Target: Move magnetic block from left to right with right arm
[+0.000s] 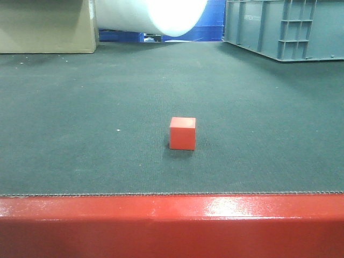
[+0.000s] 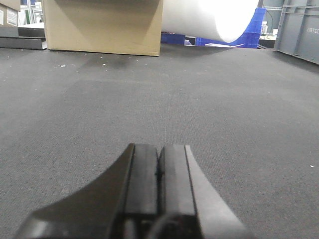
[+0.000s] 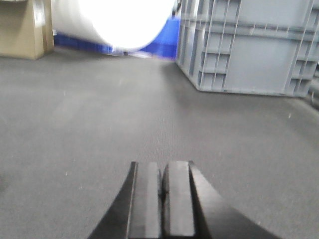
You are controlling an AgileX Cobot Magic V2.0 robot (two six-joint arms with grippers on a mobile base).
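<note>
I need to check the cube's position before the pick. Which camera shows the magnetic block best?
The exterior front-facing view: the magnetic block sits whole and unobstructed on the dark mat. Neither wrist view shows it, both show closed fingers and mat, with other things behind.

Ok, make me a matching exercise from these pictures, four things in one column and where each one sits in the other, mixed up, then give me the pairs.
Places are as seen in the front-facing view.

Things:
1. magnetic block
2. cardboard box
3. grey crate
4. red table rim

Places:
A. far right corner of the mat
B. along the near edge, below the mat
C. far left corner of the mat
D. alone on the mat, near the middle

Pairs: 1-D, 2-C, 3-A, 4-B
</note>
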